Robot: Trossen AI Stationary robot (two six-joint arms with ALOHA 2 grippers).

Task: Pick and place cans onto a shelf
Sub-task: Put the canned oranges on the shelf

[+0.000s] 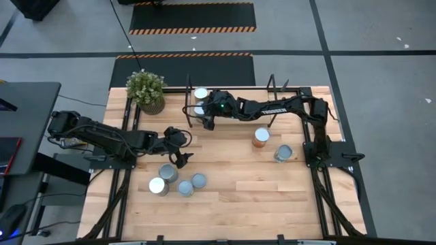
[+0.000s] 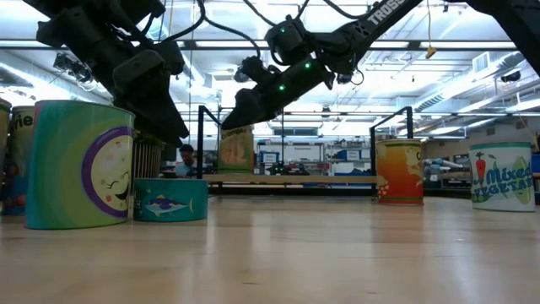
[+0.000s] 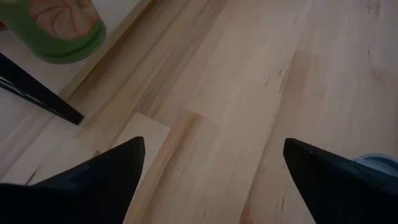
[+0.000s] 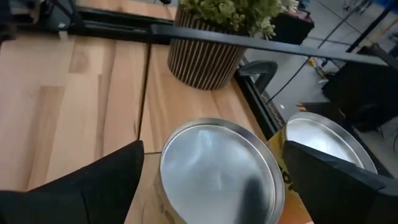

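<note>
Where cans (image 4: 214, 168) stand shelved, silver tops shine.

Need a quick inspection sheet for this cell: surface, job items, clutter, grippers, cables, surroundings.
Surface: light wooden table, bare between items.
Job's things: two cans on shelf at far edge, first can, second can; four grouped cans near front left; orange can and green can toward the right.
Clutter: potted plant at far left corner.
Grippers: right gripper open over the shelf cans; left gripper open above bare wood.
Cables: cable across the floor behind table.
Surroundings: striped floor mats; a person far behind.
</note>
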